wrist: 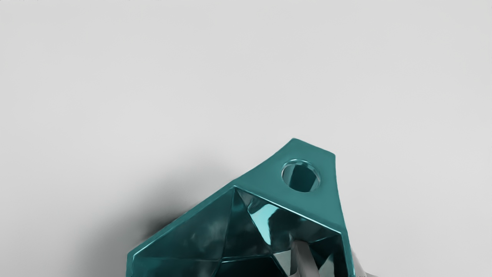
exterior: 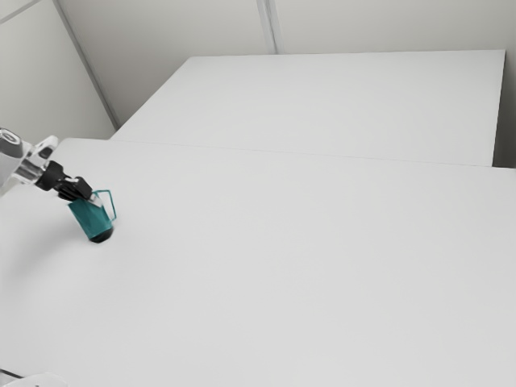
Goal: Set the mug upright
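Observation:
The teal mug [exterior: 90,219] leans at a slant in the exterior view, its dark base low and its handle toward the exterior view's right. At its upper end is my gripper [exterior: 90,198], shut on the mug's wall. Looking into the mug [wrist: 184,234] in the wrist view, I see its open mouth and a corner piece with a round hole. One finger of my gripper [wrist: 331,259] is inside the mouth and the other is outside the wall, partly hidden by it. Whether the base touches the table cannot be told.
The white table [exterior: 282,258] stretches away from the mug toward the exterior view's right. Another white surface [exterior: 339,101] lies beyond its far edge, with pale walls behind. A pale object [exterior: 40,380] shows at the exterior view's lower left corner.

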Available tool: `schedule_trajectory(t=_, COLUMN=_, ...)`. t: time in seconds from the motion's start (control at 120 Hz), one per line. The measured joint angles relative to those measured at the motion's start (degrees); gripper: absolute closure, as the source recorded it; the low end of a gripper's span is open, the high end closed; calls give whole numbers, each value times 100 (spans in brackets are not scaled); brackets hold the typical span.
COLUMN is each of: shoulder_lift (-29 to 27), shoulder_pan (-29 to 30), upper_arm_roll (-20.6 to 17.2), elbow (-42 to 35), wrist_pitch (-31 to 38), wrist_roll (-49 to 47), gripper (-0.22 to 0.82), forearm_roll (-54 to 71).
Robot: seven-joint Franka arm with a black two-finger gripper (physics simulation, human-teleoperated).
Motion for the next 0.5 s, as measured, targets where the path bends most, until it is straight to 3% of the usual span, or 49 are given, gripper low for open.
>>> schedule_trajectory(t=0.167, shoulder_lift=-79, shoulder_pan=-155, upper_arm_roll=-7, elbow=-31, wrist_pitch=16, wrist_roll=-69, gripper=78, forearm_roll=63)
schedule_trajectory(t=0.292, shoulder_lift=-483, shoulder_pan=-411, upper_arm_roll=-27, elbow=-148, wrist_pitch=17, wrist_roll=-202, gripper=79, forearm_roll=320)
schedule_trajectory(t=0.5, shoulder_lift=-1193, shoulder_pan=-1362, upper_arm_roll=-40, elbow=-604, wrist_pitch=262, wrist_roll=-769, gripper=79, forearm_roll=1332)
